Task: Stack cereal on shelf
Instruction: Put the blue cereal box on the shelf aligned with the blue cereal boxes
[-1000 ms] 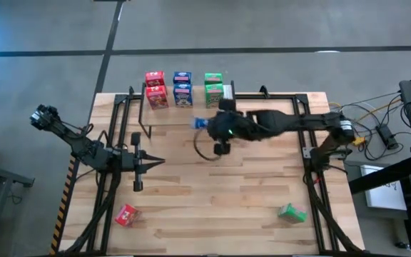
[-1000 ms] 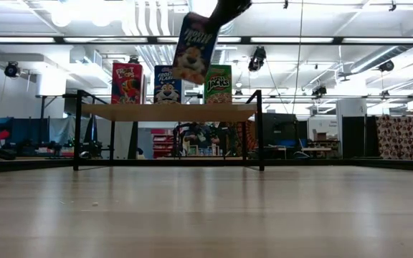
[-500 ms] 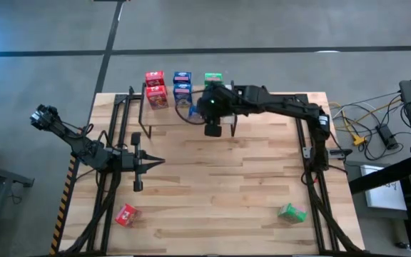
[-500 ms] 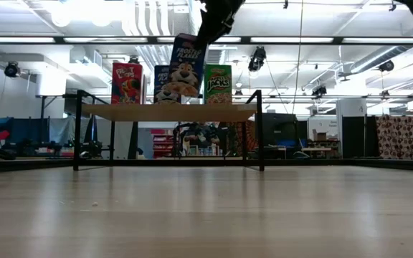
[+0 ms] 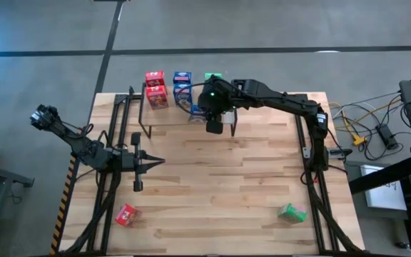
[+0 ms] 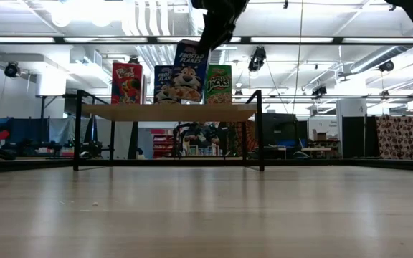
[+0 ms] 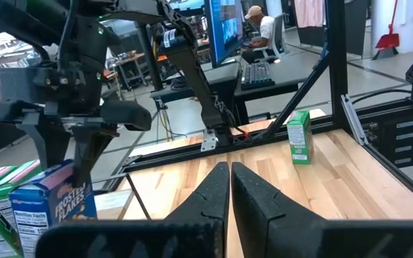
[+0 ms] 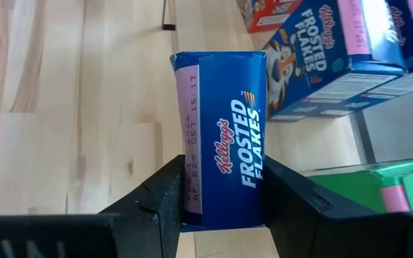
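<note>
My right gripper [image 5: 207,114] reaches over the shelf [image 6: 167,112] at the table's far edge and is shut on a blue cereal box [image 6: 187,72], also visible in the right wrist view [image 8: 221,143]. On the shelf's board stand red boxes [image 5: 154,89], blue boxes [image 5: 182,86] and green boxes [image 5: 212,76]. A red box [image 5: 126,214] and a green box [image 5: 291,213] lie on the table near its near edge. My left gripper [image 5: 148,163] waits shut over the table's left side. My right gripper pinches the blue box's upper end [image 8: 221,208] between its two fingers [image 8: 165,197], one on each of two opposite faces. The fingers come from above, slanting down. The box hangs slightly tilted, its lower end [image 6: 180,97] at the shelf board; whether it touches the board I cannot tell.
The shelf's black legs [image 6: 77,132] and the black frame rails [image 5: 312,143] along the table's left and right sides stand near the arms. Bare wooden tabletop [image 5: 220,193] lies between the shelf and the two loose boxes. A person sits at a desk [image 7: 264,29] beyond the table.
My right gripper has carried the blue box toward the table's far edge and down onto the shelf, in front of the standing blue boxes. The box has turned from strongly tilted to nearly upright. The gripper has stayed shut on it.
</note>
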Action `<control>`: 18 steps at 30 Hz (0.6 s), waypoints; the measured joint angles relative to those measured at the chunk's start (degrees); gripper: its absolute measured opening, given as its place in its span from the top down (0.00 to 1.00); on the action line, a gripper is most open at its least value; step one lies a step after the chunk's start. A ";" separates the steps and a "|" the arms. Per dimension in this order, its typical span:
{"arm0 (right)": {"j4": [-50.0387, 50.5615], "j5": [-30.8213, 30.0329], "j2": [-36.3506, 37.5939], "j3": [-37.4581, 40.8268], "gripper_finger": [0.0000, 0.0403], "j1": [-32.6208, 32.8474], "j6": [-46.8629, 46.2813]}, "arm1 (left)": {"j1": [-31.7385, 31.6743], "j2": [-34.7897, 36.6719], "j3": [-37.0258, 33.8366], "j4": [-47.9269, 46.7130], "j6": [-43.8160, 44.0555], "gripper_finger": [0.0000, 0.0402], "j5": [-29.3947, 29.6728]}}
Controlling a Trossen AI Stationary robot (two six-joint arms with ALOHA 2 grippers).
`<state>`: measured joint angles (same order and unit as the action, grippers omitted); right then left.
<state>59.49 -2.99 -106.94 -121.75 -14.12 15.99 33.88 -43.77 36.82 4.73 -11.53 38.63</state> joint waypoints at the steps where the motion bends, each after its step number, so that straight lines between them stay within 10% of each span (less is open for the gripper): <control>1: -0.10 0.00 0.00 0.00 0.62 -0.01 0.00 | -0.01 0.00 0.00 0.00 0.00 1.00 0.00; 18: -1.26 0.01 -0.08 0.02 0.62 -0.53 1.57 | 0.01 0.00 0.00 0.00 0.00 1.00 0.00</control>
<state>58.23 -2.98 -107.01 -121.73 -14.66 17.56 33.89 -43.77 36.82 4.73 -11.53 38.63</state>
